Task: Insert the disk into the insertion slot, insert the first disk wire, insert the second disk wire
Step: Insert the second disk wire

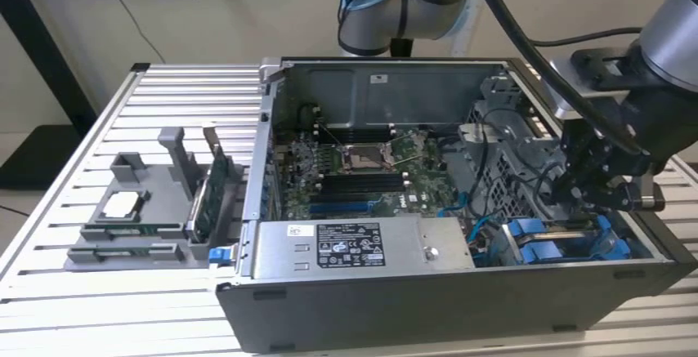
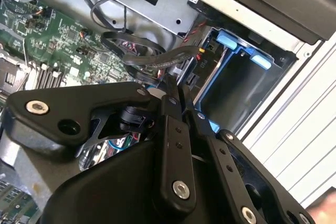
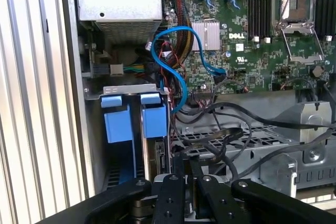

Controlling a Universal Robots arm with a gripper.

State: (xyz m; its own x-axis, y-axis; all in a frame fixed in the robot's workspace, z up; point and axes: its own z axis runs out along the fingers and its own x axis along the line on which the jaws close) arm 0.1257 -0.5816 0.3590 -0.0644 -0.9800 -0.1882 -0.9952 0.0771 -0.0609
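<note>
The black claw point(image 1: 594, 198) hangs inside the open grey computer case point(image 1: 436, 292), low at the exterior view's right, just above the drive bays. In both wrist views its two black fingers point(image 2: 176, 114) stand pressed close together, clenched on a thin flat black cable point(image 2: 157, 59) that runs from the fingertips toward the inside of the case. Just beside the claw is the insertion slot point(image 3: 123, 129), a narrow bay of grey metal with blue plastic fittings; in the second wrist view one blue bay point(image 2: 236, 87) is open and looks hollow. In the neighbouring bay, in the first wrist view, a flat metallic disk point(image 3: 156, 156) seems to sit behind the blue tab, though I cannot tell how deep. A light blue thin cable point(image 3: 178, 66) curls over the green motherboard point(image 3: 247, 51) nearby. The case rests on a ribbed metal tabletop point(image 1: 131, 120), and a grey plastic holder with parts point(image 1: 147, 210) stands well apart at the exterior view's left.
</note>
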